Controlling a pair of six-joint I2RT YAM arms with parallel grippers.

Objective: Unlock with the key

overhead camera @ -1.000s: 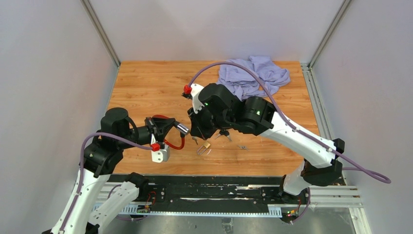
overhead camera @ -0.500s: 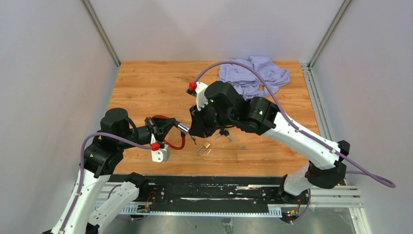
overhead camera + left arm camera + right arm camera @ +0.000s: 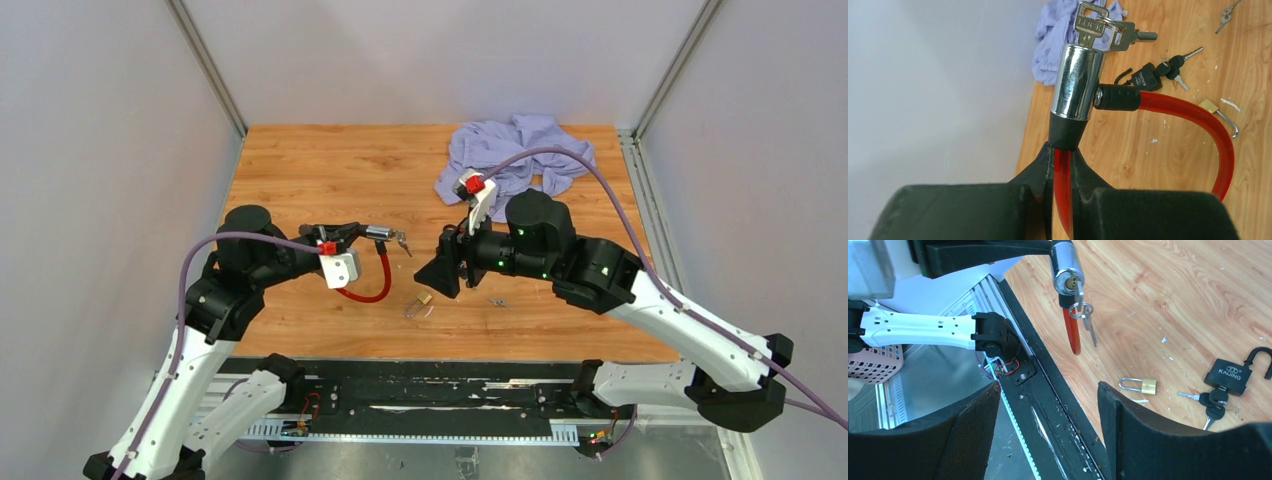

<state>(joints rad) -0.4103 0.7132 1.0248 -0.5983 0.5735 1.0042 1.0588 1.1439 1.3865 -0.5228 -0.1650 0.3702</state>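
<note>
Left wrist view: my left pincer (image 3: pixel 1062 155) pinches the red cable lock (image 3: pixel 1223 150) just under its shiny barrel (image 3: pixel 1078 82). The key (image 3: pixel 1089 25) sticks in the barrel's far end. The barrel looks hard and slippery, the cable bendy. I think the flat key head is where to hold. My right pincer (image 3: pixel 1048 387) is spread wide, away from the barrel.

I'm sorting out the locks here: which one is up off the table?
The red cable lock, clamped in the left gripper with a key in its chrome cylinder. The brass padlock and the black padlock both lie on the table.
</note>
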